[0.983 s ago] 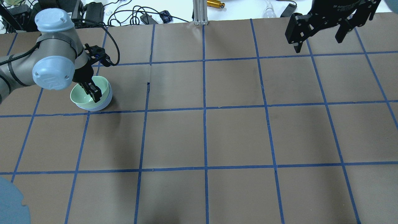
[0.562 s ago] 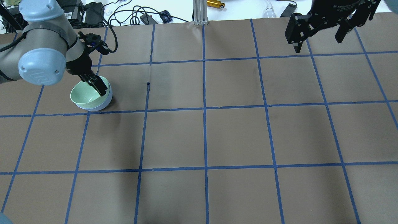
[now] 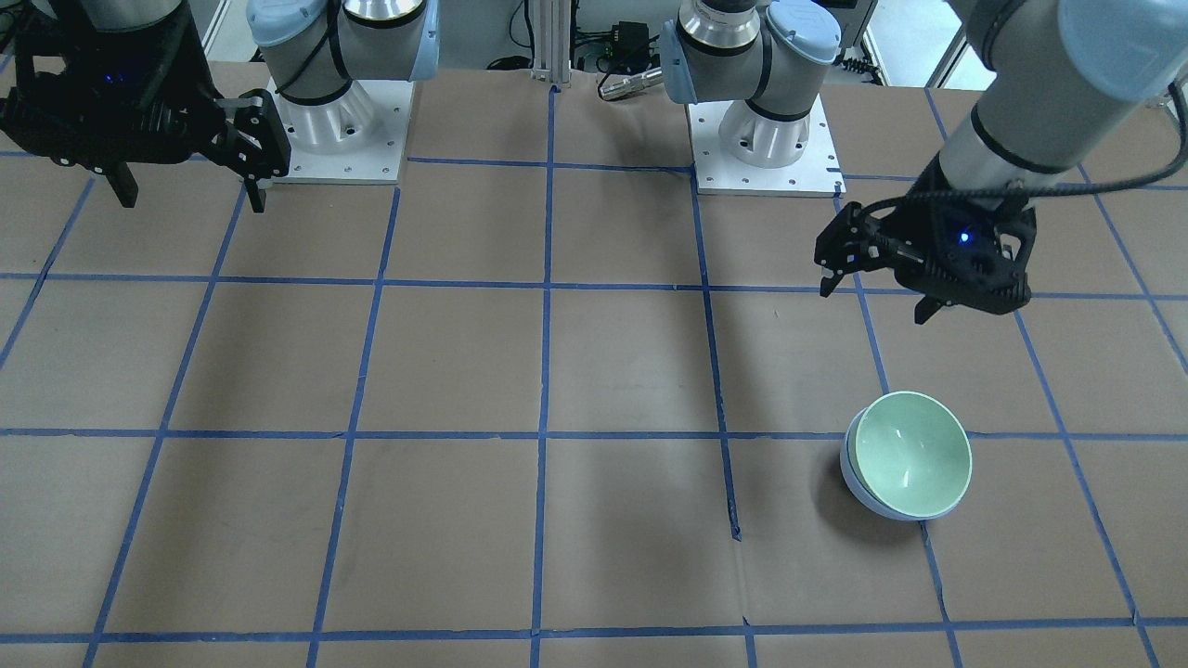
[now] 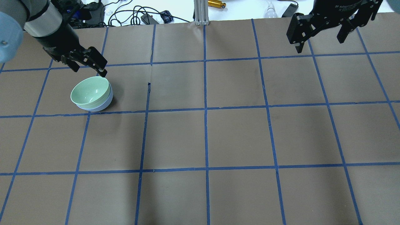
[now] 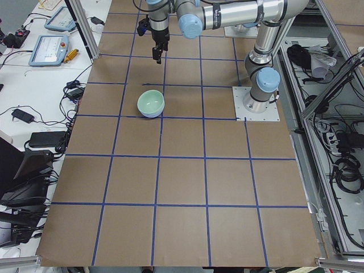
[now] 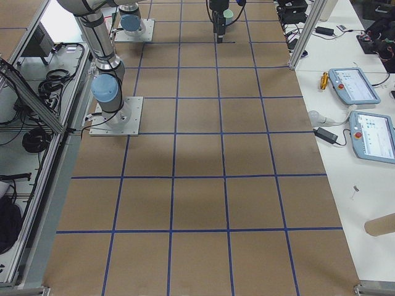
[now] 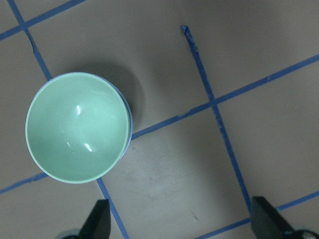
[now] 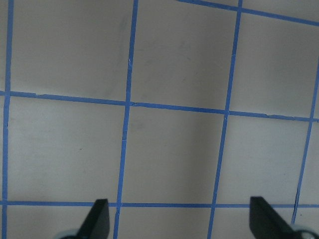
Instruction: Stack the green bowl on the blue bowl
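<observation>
The green bowl sits nested inside the blue bowl on the table's left side. Only a thin band of the blue bowl shows below its rim. Both show in the front view, the green bowl in the blue bowl, and the left wrist view looks straight down on the green bowl. My left gripper is open and empty, raised above the table just beyond the bowls and touching neither; it also shows in the front view. My right gripper is open and empty, high over the far right.
Cables, power bricks and an aluminium post lie past the table's far edge. The two arm bases stand at the robot's side. Blue tape lines grid the brown table.
My left gripper has lifted off the green bowl's rim and drawn back up and away from it. The green bowl stays nested in the blue bowl. The right arm has not moved.
</observation>
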Robot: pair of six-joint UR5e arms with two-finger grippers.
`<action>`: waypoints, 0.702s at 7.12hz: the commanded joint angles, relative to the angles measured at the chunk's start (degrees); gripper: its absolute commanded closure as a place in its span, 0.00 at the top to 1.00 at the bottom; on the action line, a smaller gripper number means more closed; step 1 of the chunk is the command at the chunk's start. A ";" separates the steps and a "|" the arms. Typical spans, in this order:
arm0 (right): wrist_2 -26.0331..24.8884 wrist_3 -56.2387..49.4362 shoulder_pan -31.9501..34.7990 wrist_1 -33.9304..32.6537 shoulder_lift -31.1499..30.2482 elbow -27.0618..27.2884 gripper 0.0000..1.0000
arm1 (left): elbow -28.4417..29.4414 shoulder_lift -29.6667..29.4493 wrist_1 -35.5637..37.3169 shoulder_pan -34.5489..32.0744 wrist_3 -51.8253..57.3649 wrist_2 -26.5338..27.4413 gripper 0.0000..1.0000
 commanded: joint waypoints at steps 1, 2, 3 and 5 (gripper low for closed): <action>0.00 0.00 -0.03 0.00 0.00 0.00 1.00 | 1.04 2.76 -4.70 -2.66 -11.21 3.60 1.00; 0.00 0.00 0.06 0.00 0.00 0.00 1.00 | 0.69 3.20 -5.32 -4.41 -13.09 3.88 1.00; 0.00 0.00 -0.03 0.00 0.00 0.00 1.00 | 0.42 3.72 -6.11 -5.82 -14.41 4.23 1.00; 0.00 0.00 0.06 0.00 0.00 0.00 1.00 | 0.07 4.52 -7.69 -6.10 -14.95 3.96 1.00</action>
